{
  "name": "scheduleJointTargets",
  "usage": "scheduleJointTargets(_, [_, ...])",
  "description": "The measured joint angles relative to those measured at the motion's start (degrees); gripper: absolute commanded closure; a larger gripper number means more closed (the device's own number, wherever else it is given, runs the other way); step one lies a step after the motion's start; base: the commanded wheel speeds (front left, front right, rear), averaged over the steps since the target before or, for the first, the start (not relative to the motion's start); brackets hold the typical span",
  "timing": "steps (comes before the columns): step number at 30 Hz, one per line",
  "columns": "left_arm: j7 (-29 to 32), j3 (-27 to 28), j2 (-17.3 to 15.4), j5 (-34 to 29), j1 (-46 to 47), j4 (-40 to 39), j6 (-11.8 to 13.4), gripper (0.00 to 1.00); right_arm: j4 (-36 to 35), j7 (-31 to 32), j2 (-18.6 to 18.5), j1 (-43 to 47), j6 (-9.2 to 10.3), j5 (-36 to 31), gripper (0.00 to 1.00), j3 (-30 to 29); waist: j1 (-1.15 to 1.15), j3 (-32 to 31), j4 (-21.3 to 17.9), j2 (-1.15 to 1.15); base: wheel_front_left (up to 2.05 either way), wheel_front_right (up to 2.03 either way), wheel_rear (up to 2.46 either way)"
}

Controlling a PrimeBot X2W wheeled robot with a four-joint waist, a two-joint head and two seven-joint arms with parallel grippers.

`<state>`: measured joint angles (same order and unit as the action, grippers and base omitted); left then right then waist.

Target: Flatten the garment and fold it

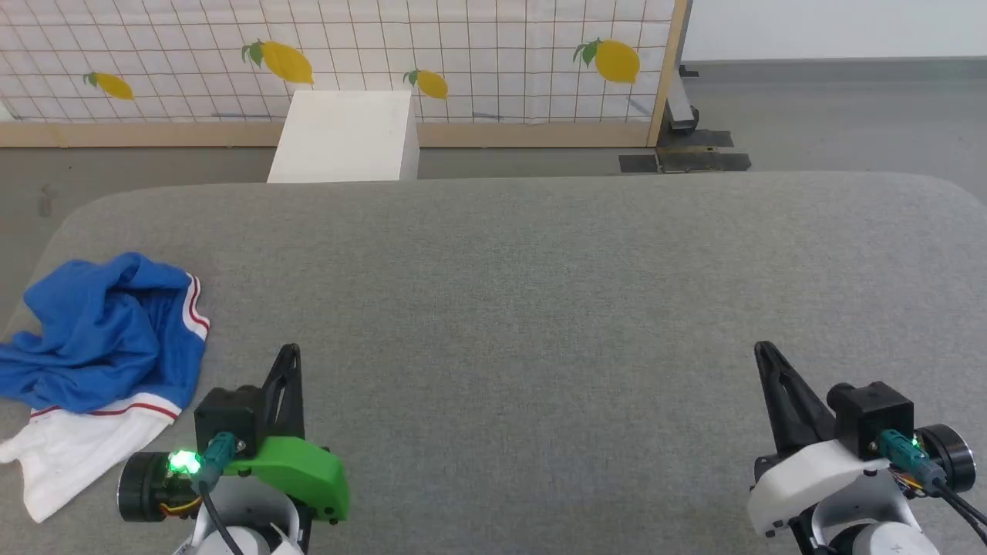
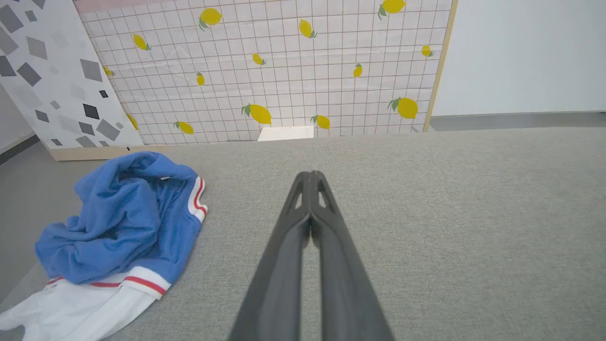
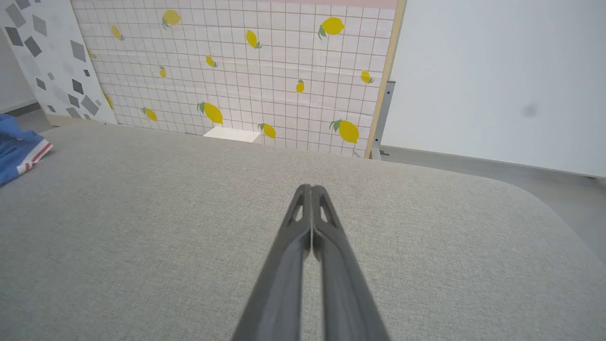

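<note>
The garment (image 1: 100, 339) sat bunched up at 9 o'clock on the grey worktop (image 1: 540, 308), left claw (image 1: 289, 351) and right claw (image 1: 763, 348) both pinched closed, holding nothing.

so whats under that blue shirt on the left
The blue shirt lies crumpled on the grey padded surface. White cloth with red trim spreads out from under its near edge. Anything else beneath the heap is covered by the folds.

Right gripper (image 3: 311, 189), two long dark fingers pressed together, above grey woven fabric surface (image 3: 426, 265); crumpled bright blue garment (image 3: 16, 154) at left edge; lemon-print gridded panel (image 3: 246, 71) behind.
</note>
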<state>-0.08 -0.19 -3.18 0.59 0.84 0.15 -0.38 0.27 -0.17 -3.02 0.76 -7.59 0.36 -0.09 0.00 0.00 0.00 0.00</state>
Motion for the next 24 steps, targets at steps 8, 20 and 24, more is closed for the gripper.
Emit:
scheduleJointTargets(8, [0.00,-0.01,0.00,0.00,0.00,0.00,0.00,1.00,0.00,0.00,0.00,0.00,0.00,0.00,1.00,0.01,0.00,0.00,0.00,0.00,0.00,0.00,0.00])
scheduleJointTargets(20, [-0.10,-0.37,-0.02,0.26,0.03,0.10,-0.01,0.00,0.13,-0.03,-0.01,0.01,0.00,0.13,0.00,-0.03,0.00,0.01,0.09,0.00,0.00,0.00,0.00])
scheduleJointTargets(24, [-0.54,-0.45,-0.02,0.57,0.04,0.43,0.02,0.00,0.30,-0.35,-0.01,0.01,0.00,0.21,0.00,-0.04,0.00,0.01,0.47,0.00,0.00,0.00,0.00])
